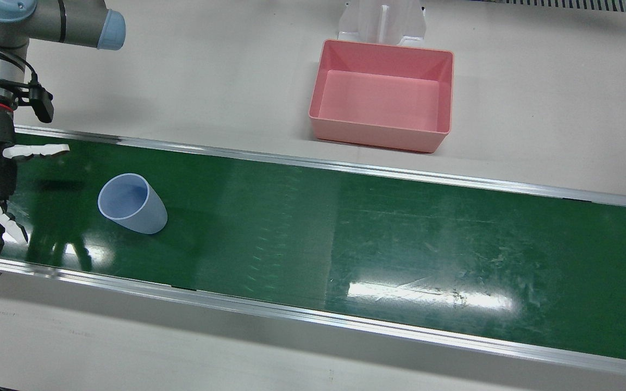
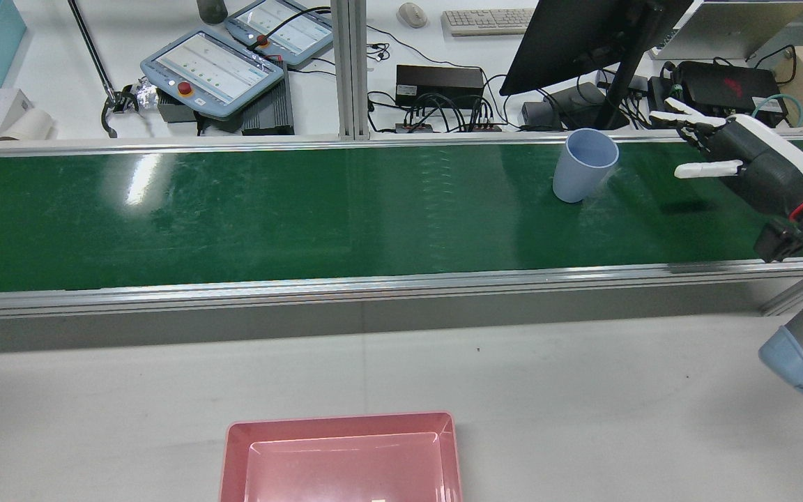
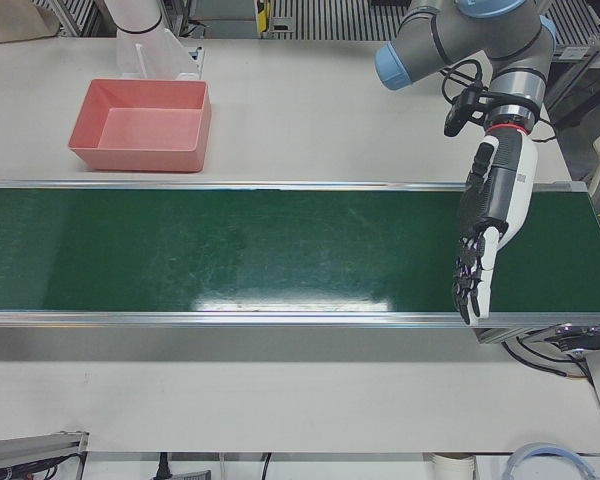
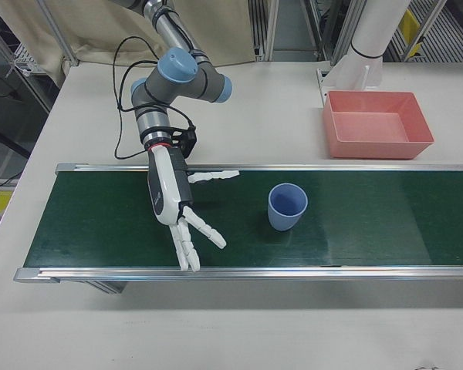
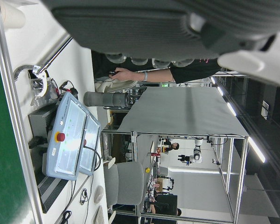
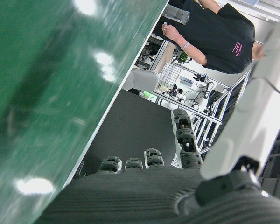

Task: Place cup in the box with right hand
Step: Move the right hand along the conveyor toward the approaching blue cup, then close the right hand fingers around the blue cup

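Green conveyor belt [image 1: 345,233] carrying cup, nothing grasped yet. Right hand [image 4: 177,208] hovering over belt, fingers spread, holding nothing, near cup but apart. Blue cup [image 4: 287,206] standing upright on belt, seemingly empty. Pink box [image 4: 378,123] sitting empty on table beyond belt. Left hand [image 3: 485,235] idling, fingers extended. Remaining: grasp, lift, carry, release.

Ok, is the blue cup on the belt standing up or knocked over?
Standing upright. The cup rests on its base on the green belt, open mouth facing up, and looks empty inside.
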